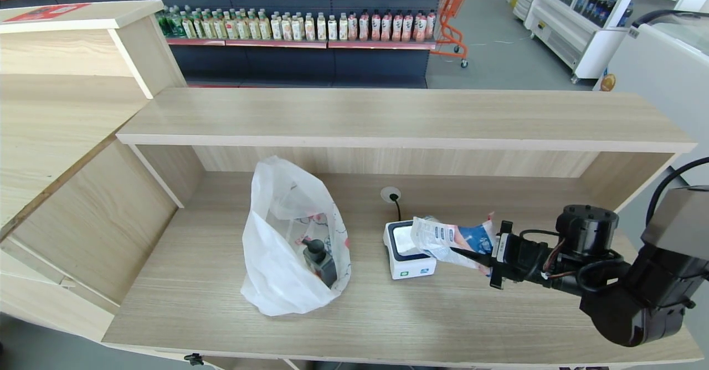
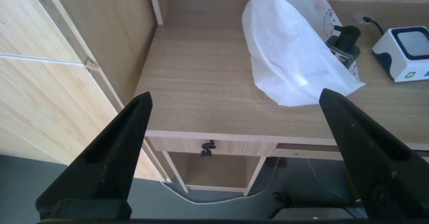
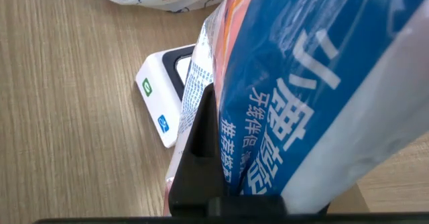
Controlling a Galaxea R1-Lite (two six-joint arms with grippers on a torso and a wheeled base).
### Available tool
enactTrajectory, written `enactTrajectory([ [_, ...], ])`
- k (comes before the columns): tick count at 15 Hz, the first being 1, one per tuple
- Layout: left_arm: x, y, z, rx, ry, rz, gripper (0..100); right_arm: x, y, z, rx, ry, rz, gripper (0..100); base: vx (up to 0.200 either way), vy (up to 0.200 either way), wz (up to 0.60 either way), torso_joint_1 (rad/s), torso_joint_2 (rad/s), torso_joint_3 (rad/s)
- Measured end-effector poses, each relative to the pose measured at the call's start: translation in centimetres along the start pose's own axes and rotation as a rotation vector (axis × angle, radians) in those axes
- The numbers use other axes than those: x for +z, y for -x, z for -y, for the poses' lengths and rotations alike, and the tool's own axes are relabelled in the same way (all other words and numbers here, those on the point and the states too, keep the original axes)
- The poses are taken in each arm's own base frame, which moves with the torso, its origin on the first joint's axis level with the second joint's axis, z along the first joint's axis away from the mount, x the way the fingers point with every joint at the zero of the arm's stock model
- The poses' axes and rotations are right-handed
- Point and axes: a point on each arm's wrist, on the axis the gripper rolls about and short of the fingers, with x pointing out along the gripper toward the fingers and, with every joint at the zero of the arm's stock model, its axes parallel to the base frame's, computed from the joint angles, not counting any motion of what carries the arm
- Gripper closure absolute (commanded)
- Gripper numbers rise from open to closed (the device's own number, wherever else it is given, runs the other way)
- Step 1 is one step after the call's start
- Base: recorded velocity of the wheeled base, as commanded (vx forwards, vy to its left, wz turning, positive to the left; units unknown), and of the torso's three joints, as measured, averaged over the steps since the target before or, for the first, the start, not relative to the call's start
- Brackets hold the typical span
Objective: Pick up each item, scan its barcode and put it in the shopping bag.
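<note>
I had the right gripper [image 1: 472, 256] clamped on the packet [image 1: 443, 236], its jaws shut on the blue end. It held the packet just above the scanner [image 1: 410, 265] so that the white printed end overhung the window. I judged this to be the scan step, with that face turned toward the glass for the barcode to be read, though I could not make out the barcode itself. The bag [image 1: 288, 270] stood near the scanner, on its left, with its mouth gaping. A dark bottle [image 1: 320, 258] lay inside, so one item looked done. The left gripper [image 2: 236, 103] hung well apart from the scanner, beyond the bag and off the front edge of the counter [image 2: 201, 70]. Its jaws were wide apart and empty, which kept it clear of the packet's path to the bag.
</note>
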Motion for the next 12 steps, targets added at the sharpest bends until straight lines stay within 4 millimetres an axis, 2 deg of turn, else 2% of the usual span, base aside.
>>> enactTrajectory([
  [4,0.0,0.0,0.0,0.000,0.000,0.000,0,-0.8,-0.6,0.3,-0.086,-0.139,-0.044,100,0.000,0.000,0.00,0.000,0.00,0.000],
  [7,0.0,0.0,0.0,0.000,0.000,0.000,0,-0.9,-0.7,0.6,-0.119,-0.168,-0.065,100,0.000,0.000,0.00,0.000,0.00,0.000],
  [12,0.0,0.0,0.0,0.000,0.000,0.000,0,0.0,-1.6,-0.2,-0.079,-0.163,-0.036,100,0.000,0.000,0.00,0.000,0.00,0.000],
])
